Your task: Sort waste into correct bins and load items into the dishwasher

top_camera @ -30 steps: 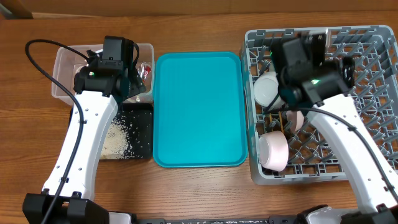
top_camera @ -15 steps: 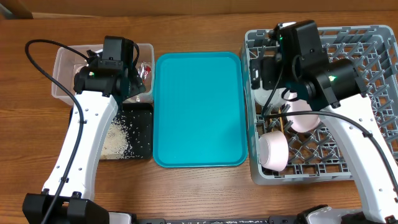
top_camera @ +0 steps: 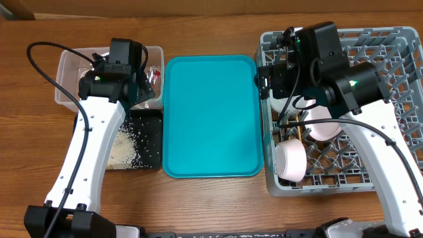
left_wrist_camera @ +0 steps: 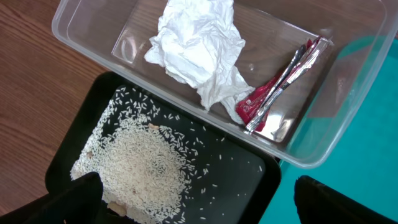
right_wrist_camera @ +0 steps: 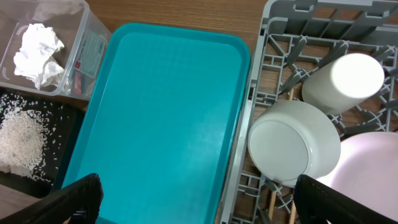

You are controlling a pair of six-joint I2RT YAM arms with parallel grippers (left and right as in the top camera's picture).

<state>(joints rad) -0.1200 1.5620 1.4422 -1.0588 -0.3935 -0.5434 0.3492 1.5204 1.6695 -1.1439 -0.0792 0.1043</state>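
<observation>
The clear tub (left_wrist_camera: 93, 37) holds the crumpled tissue (left_wrist_camera: 199, 50) and the red wrapper (left_wrist_camera: 273, 93). The black tray (left_wrist_camera: 249, 174) next to it holds the rice grains (left_wrist_camera: 143, 162). My left gripper (left_wrist_camera: 196, 205) is open and empty above the black tray, and it shows in the overhead view (top_camera: 142, 86). The grey rack (top_camera: 390, 53) holds a bowl (right_wrist_camera: 295, 143), a cup (right_wrist_camera: 342, 81), a plate (right_wrist_camera: 373, 180), chopsticks (right_wrist_camera: 273, 199) and a second bowl (top_camera: 291, 160). My right gripper (right_wrist_camera: 199, 205) is open and empty over the rack's left edge (top_camera: 268, 79).
The teal serving tray (top_camera: 211, 112) lies bare between the bins and the rack. Black cables run from both arms. Wooden tabletop (top_camera: 218, 198) shows along the front.
My right arm has moved left, from over the rack's dishes to its left edge by the teal tray. My left arm has not moved.
</observation>
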